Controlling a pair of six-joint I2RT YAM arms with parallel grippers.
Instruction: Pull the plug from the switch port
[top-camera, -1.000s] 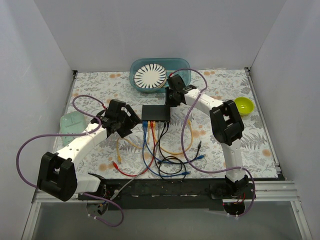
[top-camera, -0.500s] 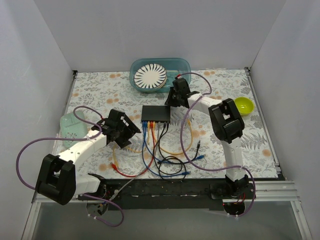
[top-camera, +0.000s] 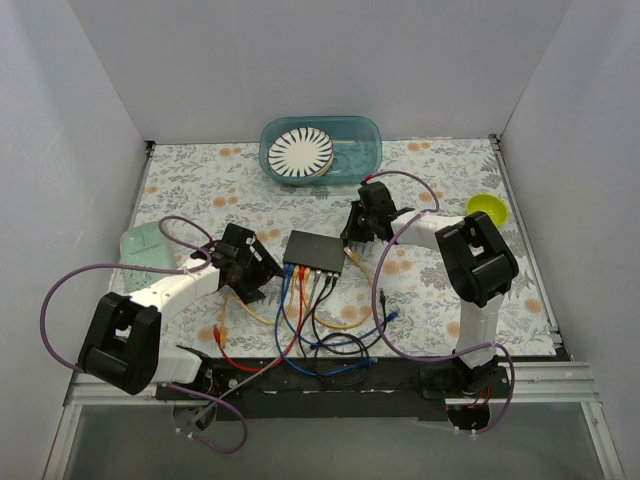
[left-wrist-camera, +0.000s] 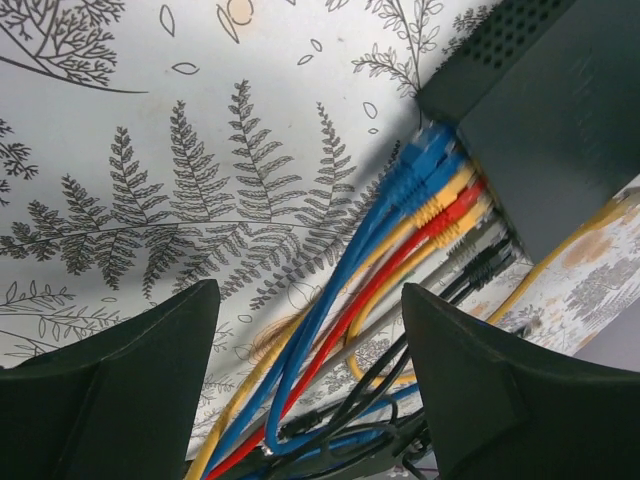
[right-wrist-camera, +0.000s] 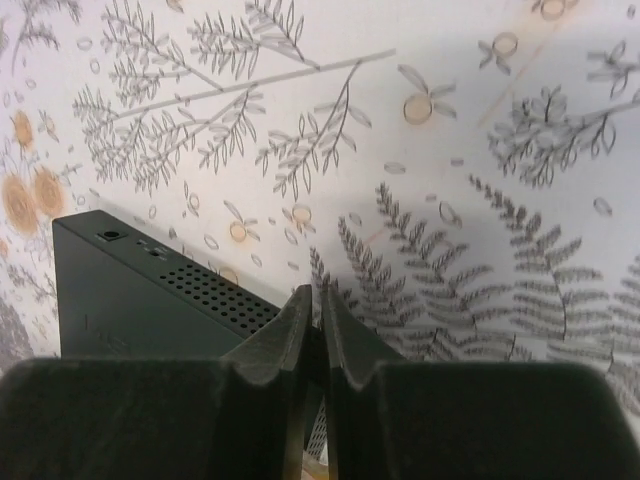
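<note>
As the top view shows, the switch (top-camera: 313, 251) lies on the worktop (top-camera: 200, 190) between both arms. Left wrist: left fingers (left-wrist-camera: 120, 380) spread wide — coloured plugs (left-wrist-camera: 440, 200) sit in the switch past them. Right wrist: right fingers (right-wrist-camera: 270, 350) squeezed together beside the switch.
</note>
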